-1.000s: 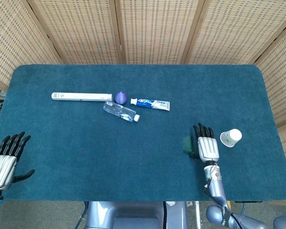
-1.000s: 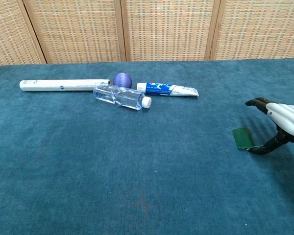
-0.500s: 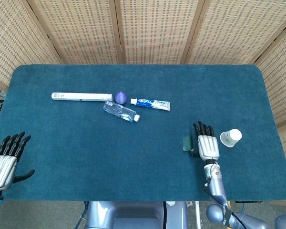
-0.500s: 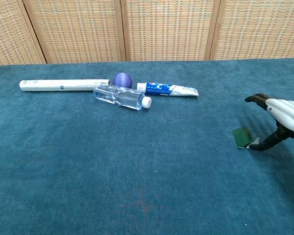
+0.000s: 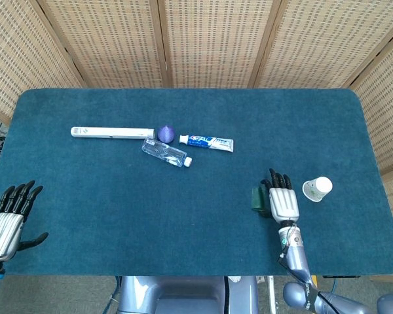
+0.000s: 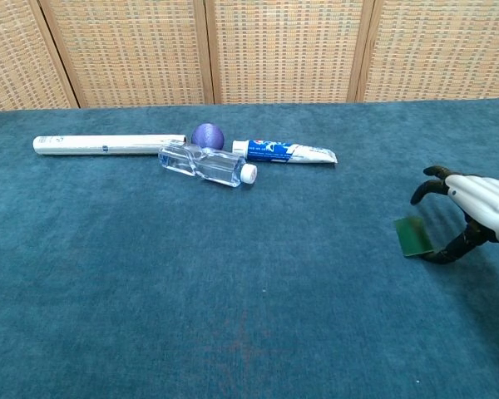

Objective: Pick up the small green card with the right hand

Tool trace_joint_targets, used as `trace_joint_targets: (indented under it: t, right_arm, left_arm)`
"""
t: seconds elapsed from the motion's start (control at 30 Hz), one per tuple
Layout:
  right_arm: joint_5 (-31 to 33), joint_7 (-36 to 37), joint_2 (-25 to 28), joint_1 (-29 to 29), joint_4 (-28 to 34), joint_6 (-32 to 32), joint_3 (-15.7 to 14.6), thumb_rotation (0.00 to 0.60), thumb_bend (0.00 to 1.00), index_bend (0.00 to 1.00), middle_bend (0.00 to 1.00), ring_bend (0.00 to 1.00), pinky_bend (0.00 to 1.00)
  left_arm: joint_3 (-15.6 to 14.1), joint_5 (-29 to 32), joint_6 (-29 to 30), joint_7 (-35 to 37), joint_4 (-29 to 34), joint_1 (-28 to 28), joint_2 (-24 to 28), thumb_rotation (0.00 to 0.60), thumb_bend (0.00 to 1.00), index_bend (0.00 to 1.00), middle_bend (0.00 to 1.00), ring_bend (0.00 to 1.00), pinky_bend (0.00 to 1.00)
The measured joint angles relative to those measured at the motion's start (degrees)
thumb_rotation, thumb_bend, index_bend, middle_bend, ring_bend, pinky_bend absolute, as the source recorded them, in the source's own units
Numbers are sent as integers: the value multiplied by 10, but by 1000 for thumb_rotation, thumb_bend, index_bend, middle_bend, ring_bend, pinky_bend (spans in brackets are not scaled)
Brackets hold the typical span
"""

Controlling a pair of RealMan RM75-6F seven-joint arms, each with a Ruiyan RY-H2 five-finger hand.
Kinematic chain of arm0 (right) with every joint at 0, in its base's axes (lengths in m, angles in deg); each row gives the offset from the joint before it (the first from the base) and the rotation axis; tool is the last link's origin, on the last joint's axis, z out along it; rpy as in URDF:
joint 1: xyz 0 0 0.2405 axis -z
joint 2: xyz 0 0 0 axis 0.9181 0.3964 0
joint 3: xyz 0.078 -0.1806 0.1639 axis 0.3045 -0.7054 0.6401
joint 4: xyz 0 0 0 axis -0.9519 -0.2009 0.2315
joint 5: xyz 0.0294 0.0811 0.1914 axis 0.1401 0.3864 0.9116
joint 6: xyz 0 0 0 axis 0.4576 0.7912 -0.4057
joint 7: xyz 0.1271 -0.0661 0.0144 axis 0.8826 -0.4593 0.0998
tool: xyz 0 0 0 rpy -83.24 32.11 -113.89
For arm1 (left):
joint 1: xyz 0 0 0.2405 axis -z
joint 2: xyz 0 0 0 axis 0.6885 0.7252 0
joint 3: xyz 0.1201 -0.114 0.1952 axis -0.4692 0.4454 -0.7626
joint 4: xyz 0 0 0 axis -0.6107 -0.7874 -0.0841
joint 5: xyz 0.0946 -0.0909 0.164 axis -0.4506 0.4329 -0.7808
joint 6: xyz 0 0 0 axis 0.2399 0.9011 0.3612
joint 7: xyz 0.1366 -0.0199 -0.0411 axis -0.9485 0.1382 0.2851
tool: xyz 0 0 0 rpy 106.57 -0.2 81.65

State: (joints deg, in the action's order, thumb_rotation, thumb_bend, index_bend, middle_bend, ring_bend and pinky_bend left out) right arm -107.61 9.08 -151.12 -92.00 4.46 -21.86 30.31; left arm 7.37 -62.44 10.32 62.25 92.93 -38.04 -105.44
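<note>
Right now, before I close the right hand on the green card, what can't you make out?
- Thumb contact with the green card: chest view, too small to tell.
- Right hand: chest view, cut off by the right edge.
- Card's near end: head view, right hand beside it blocks it.

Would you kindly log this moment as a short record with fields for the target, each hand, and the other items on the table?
target: small green card, tilted up on the blue table
right hand: at the card, thumb touching its edge, fingers curled above; no firm hold visible
left hand: open, at the table's near left edge
other items: white tube, purple ball, toothpaste, clear bottle, paper cup
</note>
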Motion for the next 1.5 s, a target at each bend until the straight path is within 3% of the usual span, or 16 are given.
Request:
trace_joint_targets:
  t: [0.23, 0.57, 1.5]
  right_arm:
    - [-10, 12, -7, -2, -10, 6, -1, 600, 208, 447, 0, 0, 0]
    - [-6, 8, -8, -5, -14, 1, -1, 600, 260, 518, 0, 0, 0]
    - [11, -7, 4, -6, 6, -9, -9, 600, 388, 572, 0, 0, 0]
  left_arm:
    - [1, 1, 1, 1, -1, 0, 0, 600, 76, 0, 0, 0, 0]
    - [1, 2, -1, 0, -2, 1, -1, 600, 76, 0, 0, 0, 0]
    - [0, -1, 0, -1, 0, 1, -1, 600, 76, 0, 0, 0, 0]
